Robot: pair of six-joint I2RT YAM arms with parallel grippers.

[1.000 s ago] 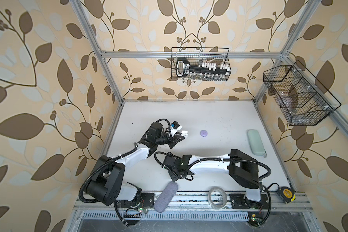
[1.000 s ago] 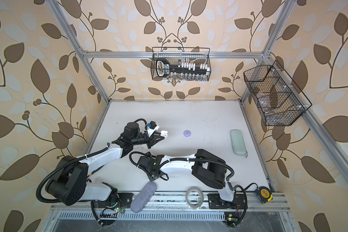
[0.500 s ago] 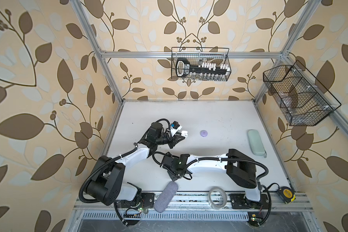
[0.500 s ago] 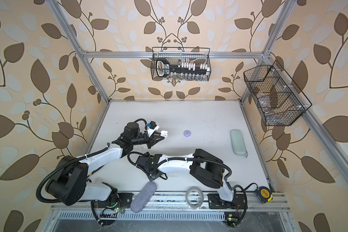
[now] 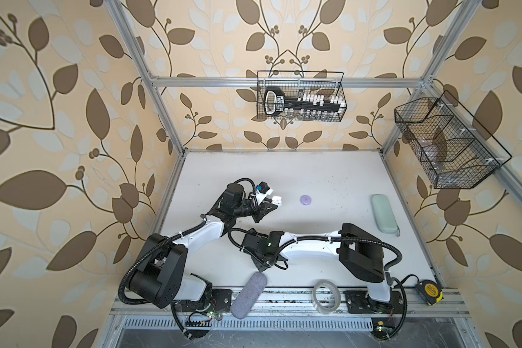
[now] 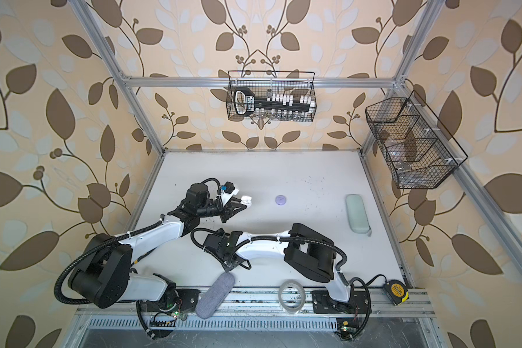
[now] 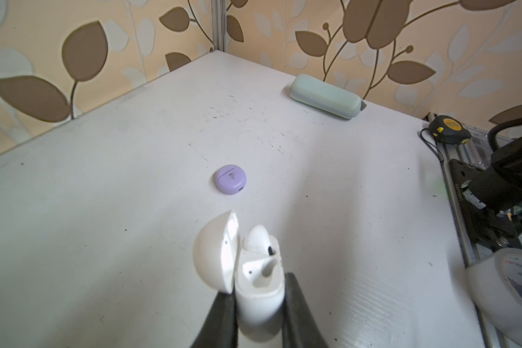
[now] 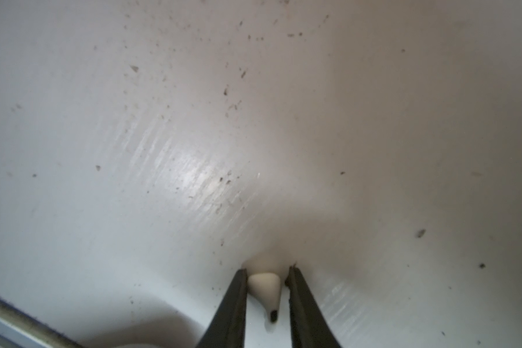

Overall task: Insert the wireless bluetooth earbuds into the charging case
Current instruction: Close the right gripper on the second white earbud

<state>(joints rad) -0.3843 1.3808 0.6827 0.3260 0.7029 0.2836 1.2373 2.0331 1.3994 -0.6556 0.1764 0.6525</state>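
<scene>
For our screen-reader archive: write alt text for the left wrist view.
The left claw grips an open white charging case, one white earbud seated and the second slot empty. Beyond it on the white table lie a closed lilac case and a mint-green case.

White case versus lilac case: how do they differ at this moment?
The white case is clamped in the left claw; the lilac case lies free on the table. The white case's lid stands open, showing one white earbud seated and one empty slot; the lilac case is closed, contents hidden. Both are small, rounded cases.
</scene>
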